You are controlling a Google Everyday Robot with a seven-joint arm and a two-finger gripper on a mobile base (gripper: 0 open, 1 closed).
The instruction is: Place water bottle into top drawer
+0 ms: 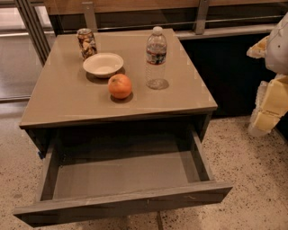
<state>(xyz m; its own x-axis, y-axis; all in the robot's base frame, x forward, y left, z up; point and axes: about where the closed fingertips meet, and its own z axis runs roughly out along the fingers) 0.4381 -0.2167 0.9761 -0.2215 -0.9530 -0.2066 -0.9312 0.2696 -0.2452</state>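
Beside the water bottle (156, 56), orange (120, 86), bowl (103, 64) and can (86, 43); hand (267, 110) far right, state unclear.

Indoor setting, probably an office or laboratory building rather than a home. The floor (252, 166) is speckled polished stone. A glass partition (15, 58) in a metal frame stands at upper left, and a wooden rail (135, 5) on metal posts runs behind. A plain grey-brown table (63, 103) with its top drawer (121, 204) open carries a bowl (103, 64), orange (119, 86), can (86, 43) and water bottle (156, 57). The robot's gripper (268, 108) hangs at the right edge, apart from the table.
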